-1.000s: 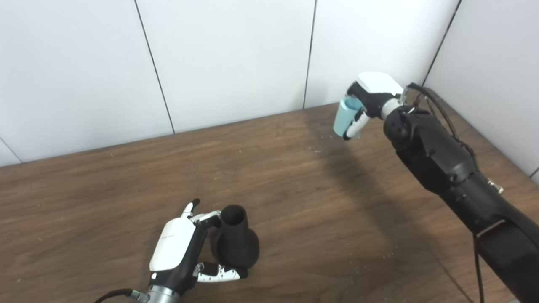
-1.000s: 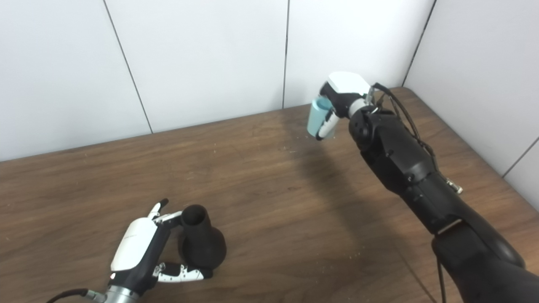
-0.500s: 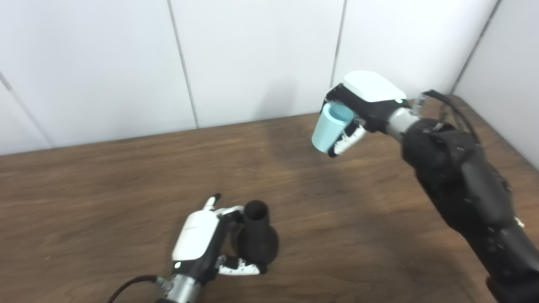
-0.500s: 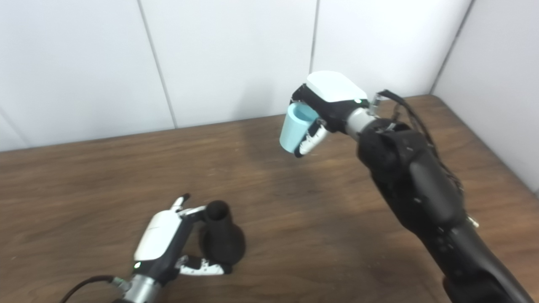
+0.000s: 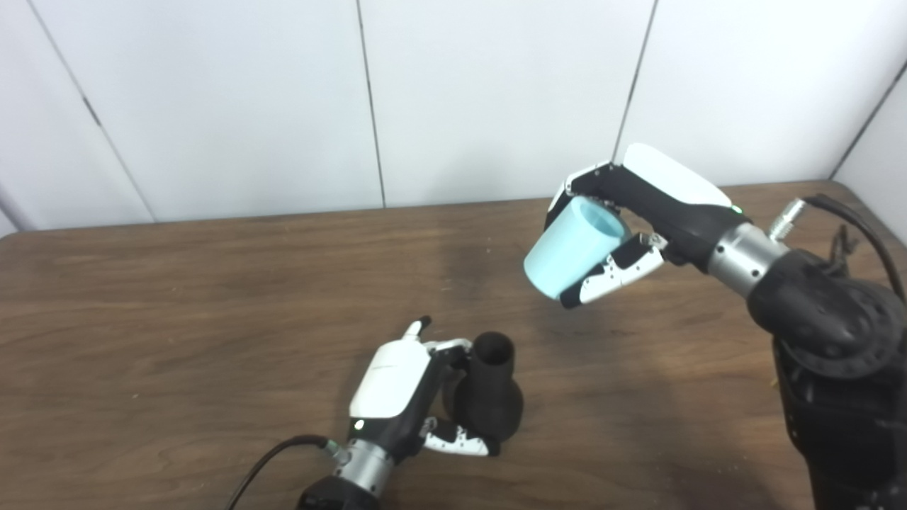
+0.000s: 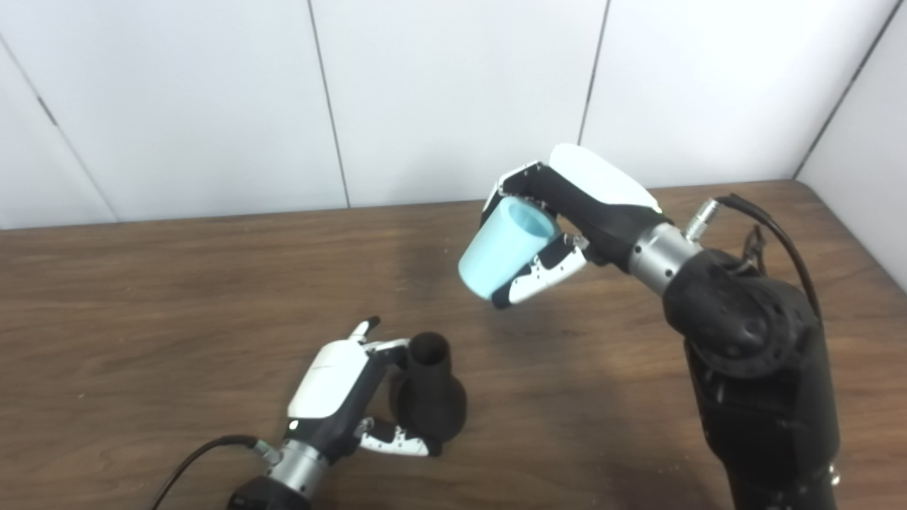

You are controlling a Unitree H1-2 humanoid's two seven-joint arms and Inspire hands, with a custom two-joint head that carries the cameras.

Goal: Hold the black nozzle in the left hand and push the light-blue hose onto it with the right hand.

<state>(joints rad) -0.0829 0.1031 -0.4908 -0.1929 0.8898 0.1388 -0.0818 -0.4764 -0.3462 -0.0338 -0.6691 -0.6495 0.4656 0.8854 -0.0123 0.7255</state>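
The black nozzle (image 5: pixel 489 397) stands upright on the wooden table (image 5: pixel 177 297), narrow open neck up, near the front centre. My left hand (image 5: pixel 400 397) is closed around its bulbous lower part from the left. The light-blue hose piece (image 5: pixel 570 248), a short tapered tube, is held in the air by my right hand (image 5: pixel 638 212), up and to the right of the nozzle. It is tilted, with one end pointing down-left toward the nozzle. A clear gap separates hose and nozzle.
White panelled walls (image 5: pixel 496 92) close off the table at the back and at the right corner. My right forearm (image 5: pixel 822 333) with its cable crosses the right side of the table. A cable (image 5: pixel 262 467) trails from my left wrist at the front edge.
The camera has panned, shifting the whole picture. My right hand has carried the hose leftward and higher, closer to the nozzle. My left hand keeps its hold on the nozzle.
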